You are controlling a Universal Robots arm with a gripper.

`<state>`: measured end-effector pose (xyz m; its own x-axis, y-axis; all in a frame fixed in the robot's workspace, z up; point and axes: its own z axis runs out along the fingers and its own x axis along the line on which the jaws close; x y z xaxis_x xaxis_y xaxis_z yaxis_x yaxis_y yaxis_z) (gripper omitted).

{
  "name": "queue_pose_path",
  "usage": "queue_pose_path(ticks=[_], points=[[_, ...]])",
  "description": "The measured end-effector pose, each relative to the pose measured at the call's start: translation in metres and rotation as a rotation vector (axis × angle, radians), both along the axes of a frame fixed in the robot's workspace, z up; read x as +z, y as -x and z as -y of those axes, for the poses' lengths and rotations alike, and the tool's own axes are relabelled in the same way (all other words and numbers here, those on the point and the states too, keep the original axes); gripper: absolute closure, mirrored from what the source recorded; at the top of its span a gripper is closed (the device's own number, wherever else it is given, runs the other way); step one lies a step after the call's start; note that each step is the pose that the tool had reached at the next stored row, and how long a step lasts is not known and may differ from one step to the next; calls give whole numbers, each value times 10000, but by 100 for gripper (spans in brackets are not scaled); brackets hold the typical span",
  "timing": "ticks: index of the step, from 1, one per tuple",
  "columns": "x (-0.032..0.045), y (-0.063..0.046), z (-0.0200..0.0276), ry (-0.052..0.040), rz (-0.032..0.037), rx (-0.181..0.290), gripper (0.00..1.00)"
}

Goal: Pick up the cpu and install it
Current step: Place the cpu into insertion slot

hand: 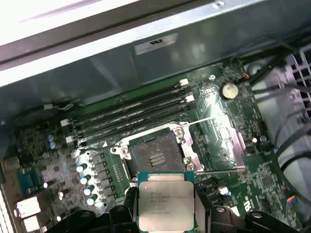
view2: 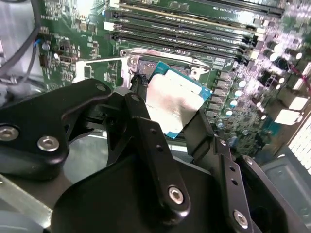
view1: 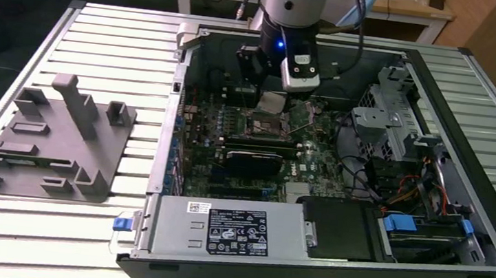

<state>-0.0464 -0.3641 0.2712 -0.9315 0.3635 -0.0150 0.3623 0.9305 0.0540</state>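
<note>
The cpu (view2: 174, 104), a flat square chip with a shiny silver top, sits pinched between the black fingers (view2: 141, 92) of my gripper (view2: 170, 109). In the first wrist view the cpu (hand: 165, 199) hangs just short of the open black socket (hand: 156, 155), whose metal frame (hand: 218, 141) is swung aside. In the exterior view my gripper (view1: 275, 104) reaches down into the open computer case, holding the cpu (view1: 273, 102) a little above the socket (view1: 266, 123) on the green motherboard.
Several long memory slots (hand: 131, 114) run beside the socket. The case wall (view1: 177, 104) and power supply (view1: 224, 230) bound the board, with a drive cage and cables (view1: 404, 148) at the exterior view's right. A grey fixture (view1: 54, 139) lies on the slatted table.
</note>
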Motion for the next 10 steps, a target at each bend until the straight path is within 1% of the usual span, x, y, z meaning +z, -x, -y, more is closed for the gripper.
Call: queue_pose_path(ticks=[2,3,10], points=[[0,0,0,0,0,-238,45],[-1,0,0,0,0,-498,45],[-1,0,0,0,0,-1423,45]])
